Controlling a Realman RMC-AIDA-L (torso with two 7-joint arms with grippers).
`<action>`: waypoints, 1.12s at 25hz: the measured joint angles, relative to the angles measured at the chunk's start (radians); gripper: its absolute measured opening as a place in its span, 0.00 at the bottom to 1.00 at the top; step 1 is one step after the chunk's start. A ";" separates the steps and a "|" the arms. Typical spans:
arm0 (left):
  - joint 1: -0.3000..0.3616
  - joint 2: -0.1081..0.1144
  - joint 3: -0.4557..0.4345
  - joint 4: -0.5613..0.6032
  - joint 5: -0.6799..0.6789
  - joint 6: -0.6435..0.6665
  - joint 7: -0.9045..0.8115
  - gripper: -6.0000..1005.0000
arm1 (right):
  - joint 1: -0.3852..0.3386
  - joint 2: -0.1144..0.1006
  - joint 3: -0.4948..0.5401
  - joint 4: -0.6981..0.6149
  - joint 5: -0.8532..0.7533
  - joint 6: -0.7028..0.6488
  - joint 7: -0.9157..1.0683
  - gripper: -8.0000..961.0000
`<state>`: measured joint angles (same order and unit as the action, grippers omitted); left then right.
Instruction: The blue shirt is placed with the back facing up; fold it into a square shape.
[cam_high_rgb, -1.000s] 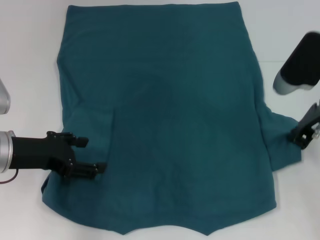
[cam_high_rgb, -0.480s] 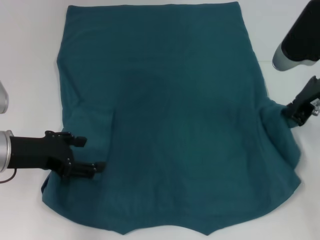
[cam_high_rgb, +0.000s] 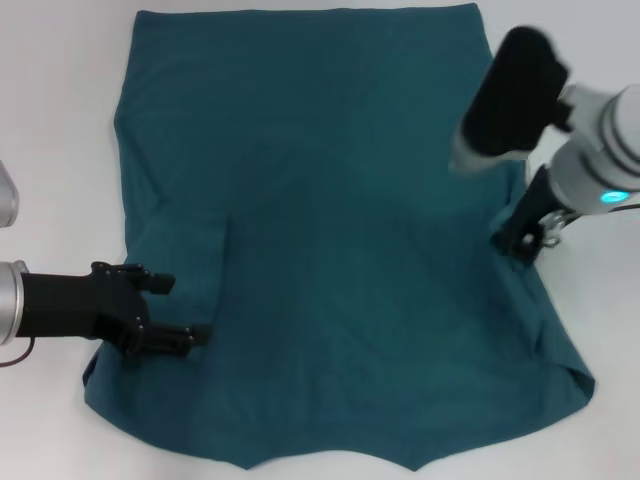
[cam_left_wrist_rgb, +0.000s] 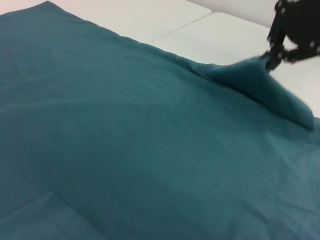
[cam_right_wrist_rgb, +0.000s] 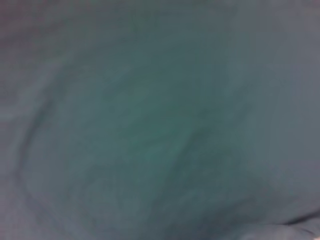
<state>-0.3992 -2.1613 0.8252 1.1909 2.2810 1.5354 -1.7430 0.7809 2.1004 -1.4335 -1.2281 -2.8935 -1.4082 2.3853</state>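
The blue shirt (cam_high_rgb: 340, 230) lies flat, back up, on the white table (cam_high_rgb: 60, 120). Its left sleeve is folded inward onto the body. My left gripper (cam_high_rgb: 183, 310) rests low over that folded sleeve near the shirt's lower left edge, fingers apart and holding nothing. My right gripper (cam_high_rgb: 520, 242) is shut on the shirt's right sleeve and holds it lifted over the shirt's right edge. The left wrist view shows the right gripper (cam_left_wrist_rgb: 272, 56) pinching a raised peak of cloth (cam_left_wrist_rgb: 260, 82). The right wrist view shows only blue cloth (cam_right_wrist_rgb: 160, 120).
Bare white table (cam_high_rgb: 600, 400) surrounds the shirt on the left and right. A seam between table panels (cam_left_wrist_rgb: 180, 27) runs beyond the shirt's far edge in the left wrist view.
My right gripper has moved inward from the table's right side, carrying the right sleeve up and over the shirt's edge. The left arm has not moved.
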 joint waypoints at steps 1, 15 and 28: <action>0.001 0.000 0.000 0.000 0.000 0.000 0.001 0.90 | 0.006 0.000 -0.020 0.022 0.005 0.017 0.008 0.14; 0.013 0.002 -0.005 -0.010 0.000 -0.007 0.003 0.90 | 0.003 -0.004 -0.056 0.094 0.089 0.149 0.034 0.42; 0.008 0.003 0.000 -0.011 0.000 -0.012 0.005 0.90 | -0.064 -0.006 -0.050 0.061 -0.035 0.079 0.092 0.83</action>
<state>-0.3912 -2.1582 0.8252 1.1803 2.2810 1.5238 -1.7382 0.7168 2.0945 -1.4835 -1.1675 -2.9284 -1.3294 2.4773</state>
